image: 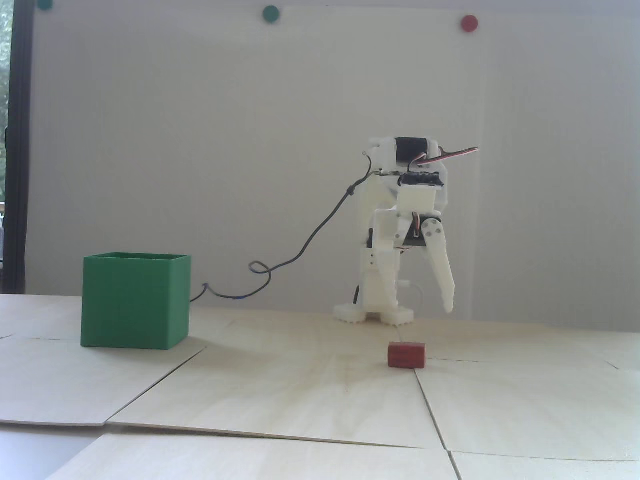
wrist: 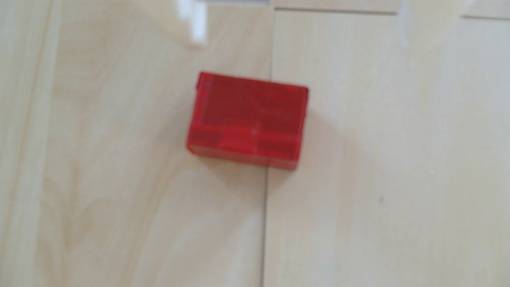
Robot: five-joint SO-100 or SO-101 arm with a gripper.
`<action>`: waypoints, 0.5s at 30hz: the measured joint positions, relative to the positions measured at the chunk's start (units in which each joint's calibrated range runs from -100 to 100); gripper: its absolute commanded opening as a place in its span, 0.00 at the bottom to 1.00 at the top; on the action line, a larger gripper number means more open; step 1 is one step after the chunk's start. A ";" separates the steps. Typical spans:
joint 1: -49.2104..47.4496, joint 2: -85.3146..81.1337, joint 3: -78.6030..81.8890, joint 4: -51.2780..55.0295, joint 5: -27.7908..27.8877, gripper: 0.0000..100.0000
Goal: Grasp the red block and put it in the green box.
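The red block (image: 406,355) lies on the pale wooden table, right of centre in the fixed view, straddling a seam between panels. The white arm is folded over it with my gripper (image: 420,305) pointing down, a little above and behind the block, open and holding nothing. In the wrist view the red block (wrist: 247,120) fills the middle of the picture. One blurred white fingertip (wrist: 196,27) shows at the top left and a paler one at the top right, with my gripper (wrist: 300,30) spread wide beyond the block. The green box (image: 135,300) stands open-topped at the left, well away from the block.
A black cable (image: 300,250) runs from the arm down behind the green box. The arm's base (image: 375,315) stands just behind the block. A white wall closes off the back, with a red disc (image: 469,22) and two green discs (image: 270,13) stuck on it.
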 measured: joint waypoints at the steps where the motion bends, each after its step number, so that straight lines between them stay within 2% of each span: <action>1: 0.00 0.50 0.00 0.00 0.00 0.25; 15: 0.69 4.82 -0.18 0.00 0.00 0.25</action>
